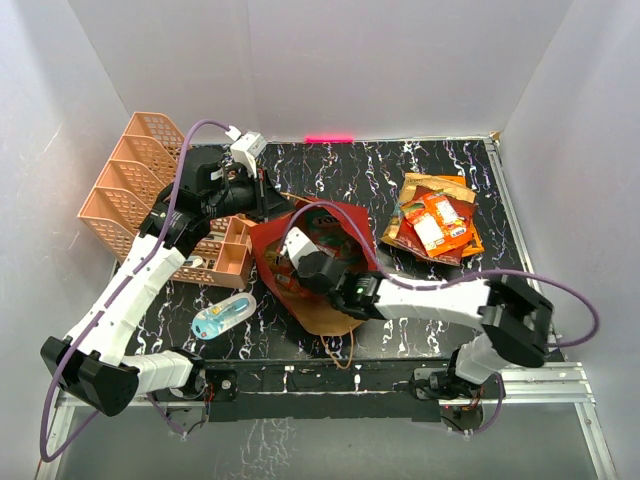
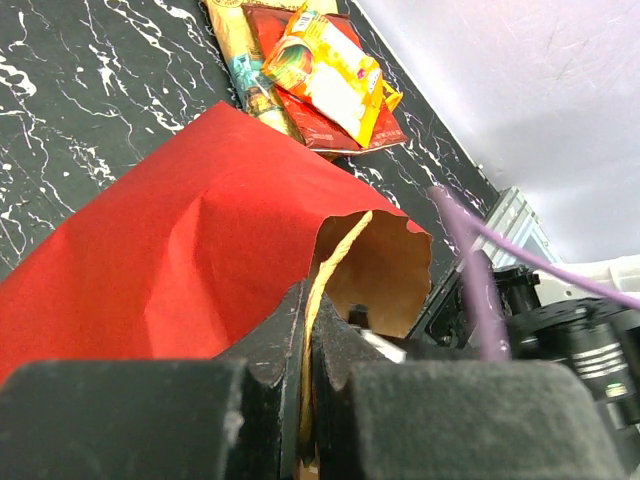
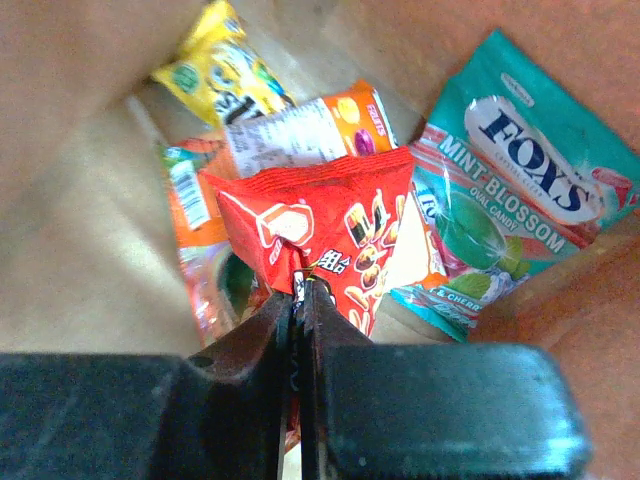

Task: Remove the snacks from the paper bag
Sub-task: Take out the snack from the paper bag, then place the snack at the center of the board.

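Partway done. Several packets [image 1: 435, 218] already lie piled on desk [image 1: 380, 165], right of paper bag [image 1: 345, 225]. Left claw [image 2: 308, 320] clamps the bag handle. Right claw [image 3: 300, 290], inside, pinches red packet [image 3: 330, 225]. Teal mints [image 3: 520, 200] and others not yet out.

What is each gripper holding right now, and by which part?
The left gripper pinches the twine handle of the paper bag. The right gripper, inside the bag, pinches the red snack packet by its near edge.

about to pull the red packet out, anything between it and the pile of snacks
Nothing visible: right hand grips the red packet, left hand holds the bag by its handle, bare table runs to the pile.
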{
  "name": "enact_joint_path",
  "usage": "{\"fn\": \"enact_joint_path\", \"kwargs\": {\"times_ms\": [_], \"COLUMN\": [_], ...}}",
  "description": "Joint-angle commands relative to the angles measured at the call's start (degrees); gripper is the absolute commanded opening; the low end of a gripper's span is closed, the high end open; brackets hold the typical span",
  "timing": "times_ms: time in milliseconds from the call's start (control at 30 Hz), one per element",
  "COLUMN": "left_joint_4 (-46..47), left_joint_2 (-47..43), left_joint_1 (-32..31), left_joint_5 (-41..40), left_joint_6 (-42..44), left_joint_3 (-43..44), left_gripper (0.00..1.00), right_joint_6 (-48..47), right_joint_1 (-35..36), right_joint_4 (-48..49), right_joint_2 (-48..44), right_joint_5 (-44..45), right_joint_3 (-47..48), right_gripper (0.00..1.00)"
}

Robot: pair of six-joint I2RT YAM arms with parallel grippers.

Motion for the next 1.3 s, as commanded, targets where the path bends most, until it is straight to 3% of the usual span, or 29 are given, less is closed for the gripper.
{"fn": "enact_joint_path", "kwargs": {"times_ms": [0, 200, 400, 467, 533, 633, 733, 833, 1000, 1267], "left_joint_4": [-0.42, -0.41, 0.01, 0.31, 0.58, 0.6, -0.15, -0.86, -0.78, -0.67], "left_joint_2": [-1.42, -1.44, -1.22, -1.26, -1.17, -1.05, -1.38, -1.85, -1.94, -1.86], "left_joint_1": [0.08, 0.08, 0.08, 0.04, 0.07, 0.1, 0.08, 0.08, 0.08, 0.08], "left_joint_5": [0.24, 0.19, 0.24, 0.4, 0.41, 0.53, 0.54, -0.02, 0.14, 0.36], "left_joint_6": [0.57, 0.44, -0.07, -0.36, -0.77, -1.09, -1.03, -0.67, -0.66, -0.7], "left_joint_3": [1.22, 1.22, 1.13, 1.14, 0.97, 1.17, 1.48, 1.57, 1.51, 1.27], "left_gripper": [0.0, 0.0, 0.0, 0.0, 0.0, 0.0, 0.0, 0.0, 0.0, 0.0], "right_joint_6": [-1.53, -4.48, -5.57, -6.23, -6.9, -8.14, -17.27, -28.82, -22.92, -18.6], "right_joint_1": [0.44, 0.49, 0.48, 0.5, 0.49, 0.47, 0.24, -8.22, -29.28, -42.0], "right_joint_4": [1.64, -4.85, -15.47, -15.56, -13.01, -10.48, -8.02, -2.25, -12.61, -14.63], "right_joint_2": [-12.85, -27.61, -38.09, -39.74, -40.35, -37.5, -31.84, -25.49, -17.35, -5.72], "right_joint_5": [-12.28, -27.75, -30.43, -26.04, -15.99, 4.52, 26.28, 33.8, 25.49, 19.51], "right_joint_3": [-2.37, -2.54, 7.22, 10.84, 13.03, 15.75, 16.65, 15.0, 15.8, 13.95], "right_gripper": [0.07, 0.07, 0.07, 0.07, 0.07, 0.07, 0.07, 0.07, 0.07, 0.07]}}
